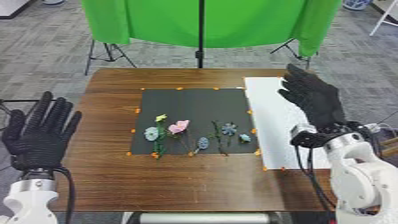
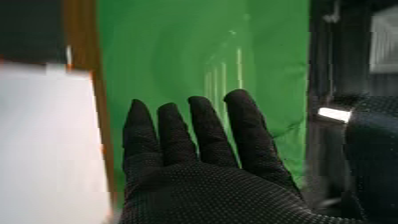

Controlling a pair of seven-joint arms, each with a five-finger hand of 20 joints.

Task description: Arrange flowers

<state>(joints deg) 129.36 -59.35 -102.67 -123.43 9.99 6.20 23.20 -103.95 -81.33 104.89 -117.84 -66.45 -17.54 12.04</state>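
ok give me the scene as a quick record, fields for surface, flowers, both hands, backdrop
surface: brown table with a dark sheet beside a white sheet
flowers: on the dark sheet, including a yellow bloom, a pink flower and bluish blooms
left hand: open and empty, by the table's left edge
right hand: open and empty, fingers straight, by the white sheet's right side in the head view
backdrop: green cloth beyond the table

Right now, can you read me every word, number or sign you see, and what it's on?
There are none I can read: not on the black mat, the white sheet, the table or the green cloth. Any marks on things farther back are too small to read.
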